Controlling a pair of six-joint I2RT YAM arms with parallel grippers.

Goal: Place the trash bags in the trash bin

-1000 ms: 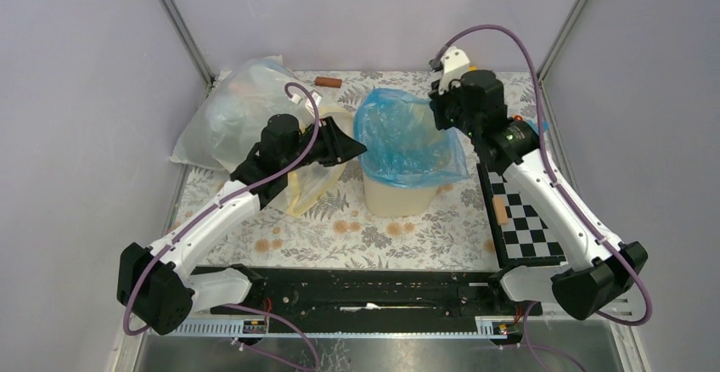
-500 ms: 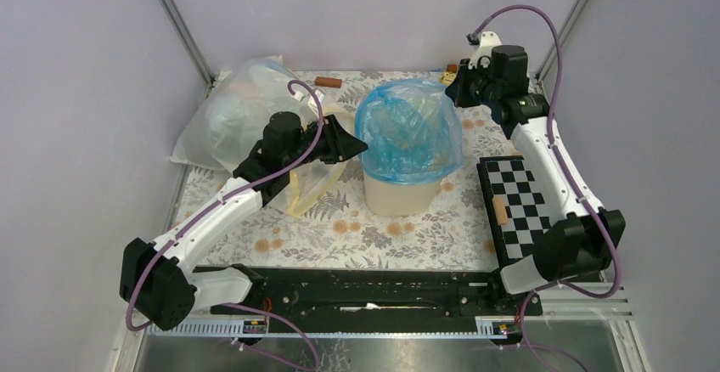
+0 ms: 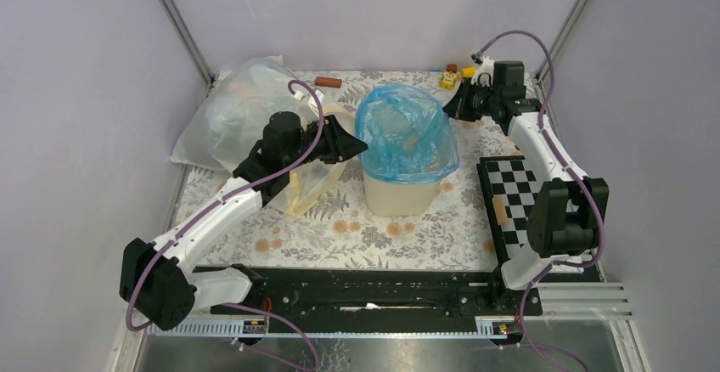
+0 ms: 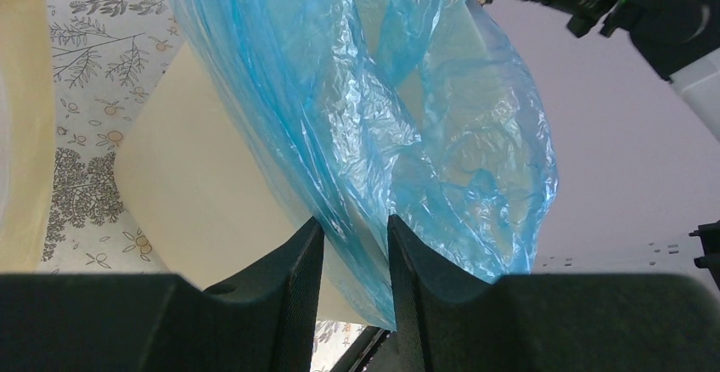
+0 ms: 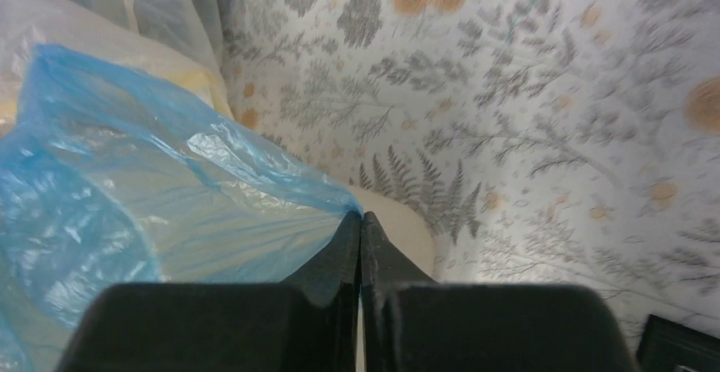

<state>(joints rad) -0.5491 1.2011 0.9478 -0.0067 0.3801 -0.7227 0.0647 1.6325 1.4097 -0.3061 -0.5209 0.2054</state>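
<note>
Far left: big clear bag (image 3: 229,113) slumped on the floral table (image 3: 340,228). Beside it, the left gripper (image 4: 355,229), jaws partway closed, pinches the light-blue trash bag (image 4: 374,109) at the left rim of the trash bin (image 4: 195,185). The bag lines the bin's mouth, its top ballooned above the rim. At the bin's far-right side, the right gripper (image 5: 361,219), jaws fully together, nips a corner of blue film drawn to a point. Checkerboard (image 3: 518,202) right of the bin.

The right gripper (image 3: 464,105) now stands at the upper-right rim of the trash bin (image 3: 403,192). The trash bag (image 3: 406,134) now rounds over the mouth, its right side no longer splayed.
</note>
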